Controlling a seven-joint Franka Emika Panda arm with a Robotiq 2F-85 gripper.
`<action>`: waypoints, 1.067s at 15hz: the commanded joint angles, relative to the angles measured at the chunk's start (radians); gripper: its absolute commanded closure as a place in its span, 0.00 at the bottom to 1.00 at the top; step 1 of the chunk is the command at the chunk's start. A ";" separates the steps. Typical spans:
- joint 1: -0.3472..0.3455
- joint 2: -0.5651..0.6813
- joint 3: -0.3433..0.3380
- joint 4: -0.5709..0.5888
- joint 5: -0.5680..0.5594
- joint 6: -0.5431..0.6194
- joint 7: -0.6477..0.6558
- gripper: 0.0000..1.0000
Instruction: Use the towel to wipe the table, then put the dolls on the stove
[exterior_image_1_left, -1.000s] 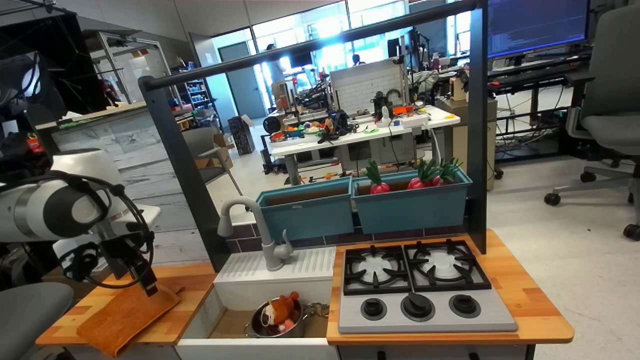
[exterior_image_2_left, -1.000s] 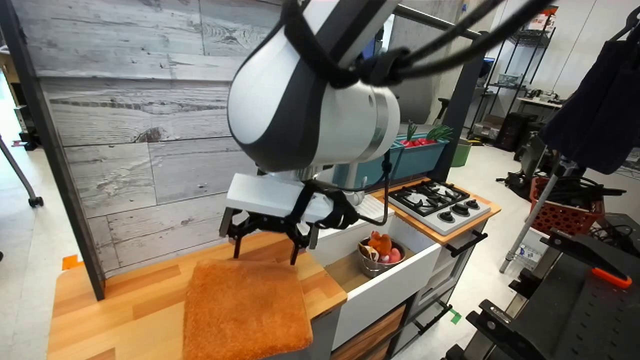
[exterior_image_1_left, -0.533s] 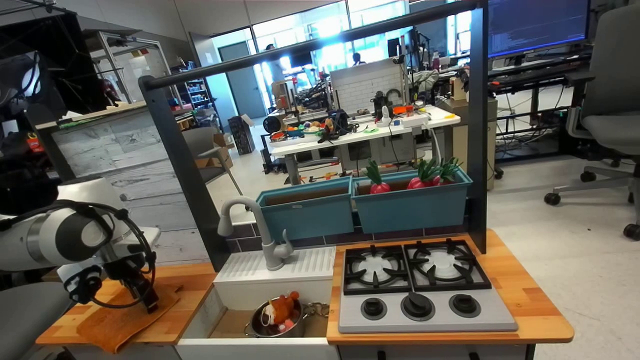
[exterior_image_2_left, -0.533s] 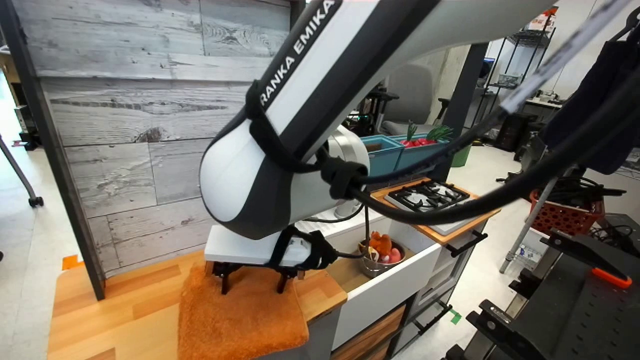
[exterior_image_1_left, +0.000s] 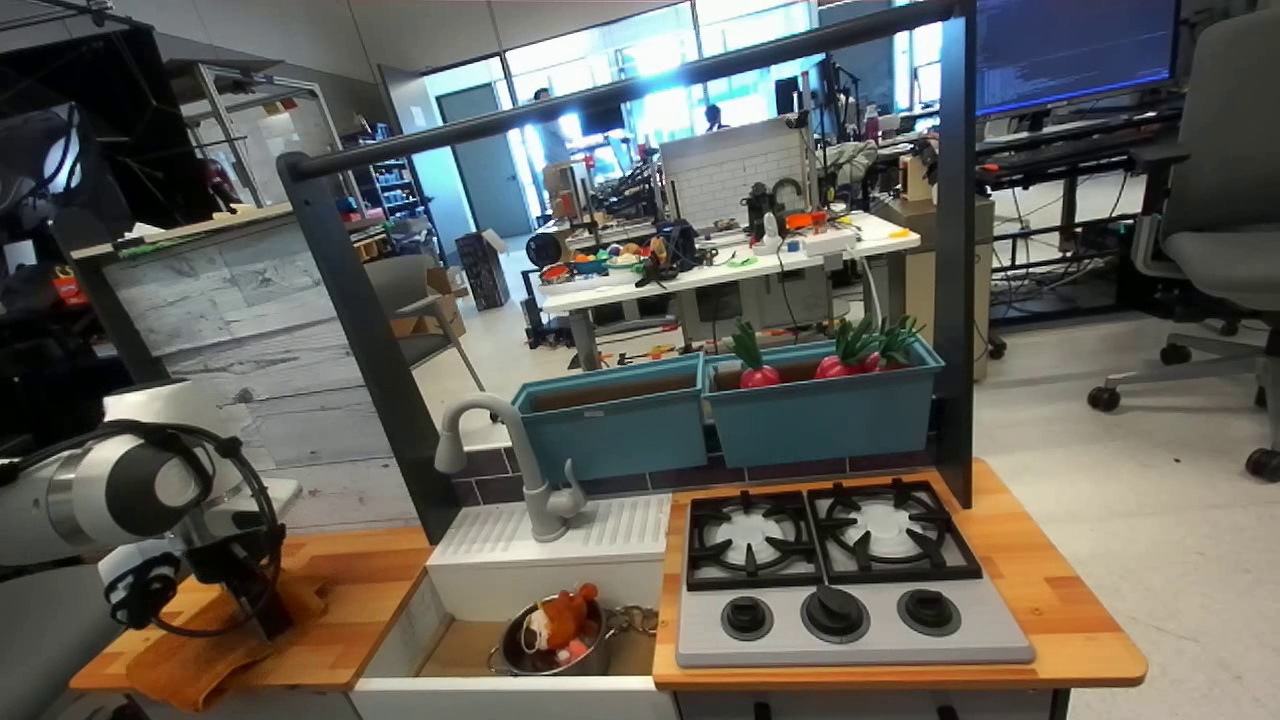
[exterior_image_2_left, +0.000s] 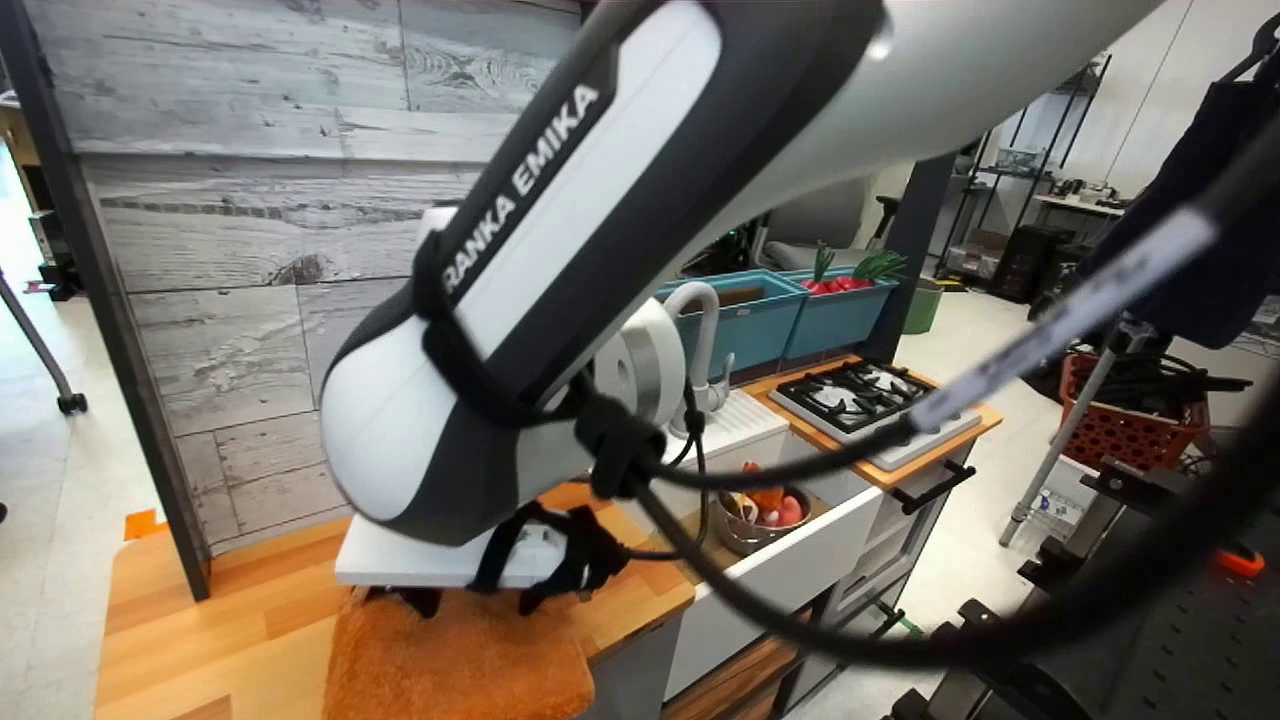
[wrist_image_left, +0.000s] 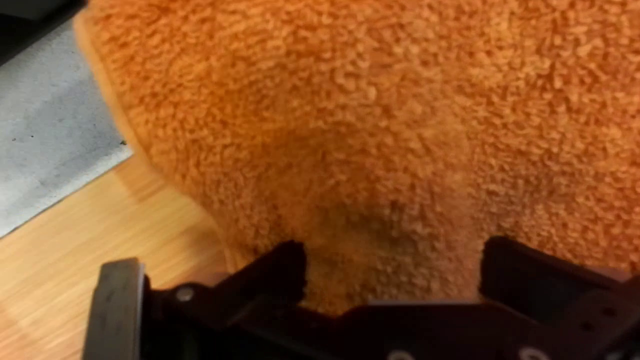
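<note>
Orange rectangular towel (wrist_image_left: 360, 110) of shaggy cloth lies directly beneath the black two-fingered gripper (wrist_image_left: 392, 250), spread on the flat light-brown wooden bench (exterior_image_2_left: 240, 610); the coming grasp turns on that. Most of the cloth runs out from the gripper toward and over the bench's front edge, so the fingers (wrist_image_left: 275, 267) stand near its inner end. Its long axis seems to point the same way, though the gripper hides part of the outline. The fingers are spread wide, nothing pinched, with a darkened patch of pile between them; whether the tips press into it cannot be told. Taking a fold probably calls for firm contact before closing. The white-and-black jointed arm (exterior_image_2_left: 600, 210) slopes down to a low wrist, the gripper pointing downward. Well apart from the gripper, soft orange and pink dolls (exterior_image_1_left: 562, 622) sit in a round shiny metal pot (exterior_image_2_left: 745, 537) in the white box-shaped sink (exterior_image_1_left: 450, 684), and beyond that lies the flat black-grated grey stove (exterior_image_1_left: 885, 622).
</note>
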 joint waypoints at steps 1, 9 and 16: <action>0.074 0.176 -0.036 0.242 -0.025 0.015 0.105 0.00; 0.011 0.169 -0.110 0.286 -0.076 -0.086 0.337 0.00; -0.098 0.210 -0.061 0.327 -0.049 -0.243 0.364 0.00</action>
